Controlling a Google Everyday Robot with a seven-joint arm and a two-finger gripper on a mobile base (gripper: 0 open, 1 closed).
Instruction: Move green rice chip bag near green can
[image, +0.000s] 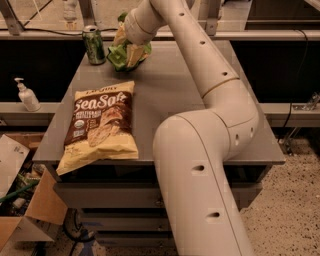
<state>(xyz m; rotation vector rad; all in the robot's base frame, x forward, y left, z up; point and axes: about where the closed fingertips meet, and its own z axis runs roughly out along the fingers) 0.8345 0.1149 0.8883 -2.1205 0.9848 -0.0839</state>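
The green rice chip bag (118, 56) is at the far left part of the grey table (170, 95), crumpled between the fingers of my gripper (127, 49). The gripper reaches down from my white arm (200, 65) and is shut on the bag, hiding most of it. The bag's lower edge is at the table top. The green can (93, 45) stands upright just left of the bag, a small gap apart, near the table's far left corner.
A large cream-and-brown "Sea Salt" bag (100, 125) lies flat on the table's front left. A white pump bottle (26, 95) stands on a ledge left of the table. An open cardboard box (20, 210) sits on the floor at the lower left.
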